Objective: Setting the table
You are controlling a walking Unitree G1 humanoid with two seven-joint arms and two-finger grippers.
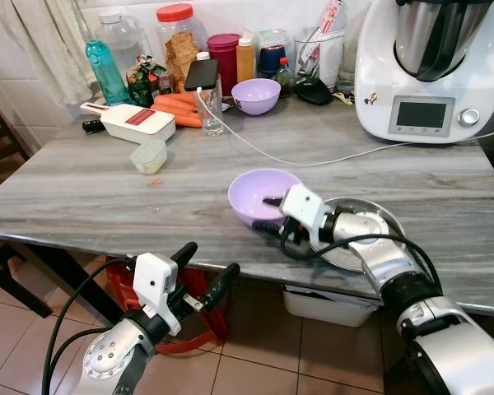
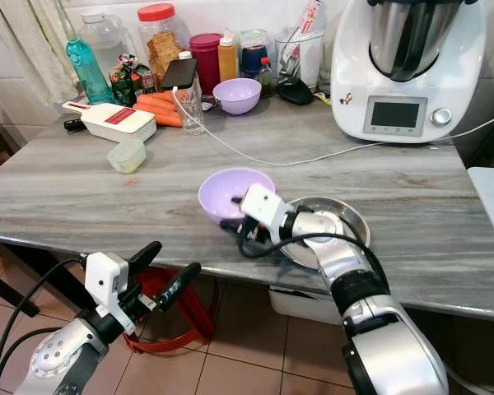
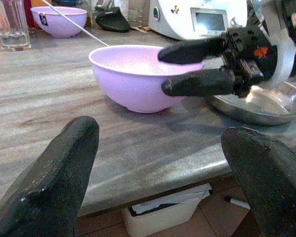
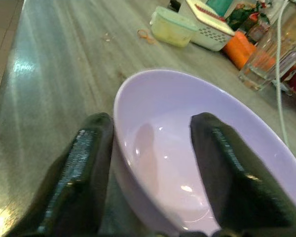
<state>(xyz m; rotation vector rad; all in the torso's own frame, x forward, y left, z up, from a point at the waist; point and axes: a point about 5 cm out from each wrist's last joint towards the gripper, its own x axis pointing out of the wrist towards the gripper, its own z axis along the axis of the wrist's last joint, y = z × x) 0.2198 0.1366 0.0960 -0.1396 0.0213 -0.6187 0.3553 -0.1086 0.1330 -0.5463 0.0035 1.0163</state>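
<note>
Right arm: reaches forward over the near edge of the grey marble-patterned bench, forearm angled in toward the middle, passing above a shallow steel dish.
Right claw: astride the near-right rim of the lilac bowl. One black finger lies inside the bowl, the other outside against its wall. In the right wrist view the rim runs between the two fingers; they bracket the wall, but whether they press it cannot be told.
Lilac bowl: upright on the bench, toward the front edge, just beside the steel dish; whether the two touch cannot be told. Interior looks bare and glossy.
Left arm: held in front of the bench edge, above the height of the bench top, forearm rising toward the bench.
Left claw: released, fingers spread wide with nothing between them, pointing nearly level toward the bowl from in front of the bench edge. The left wrist view shows the bowl and the right claw's fingers between its own two fingertips.
Back of bench: second lilac bowl, a glass with a phone propped on it, white cable running across the top, carrots, a white slicer, a small lidded tub, jars and bottles.
Far right: white kitchen machine with a screen, well apart from the bowl.
Below bench: tiled floor, a red item, a white bin.
</note>
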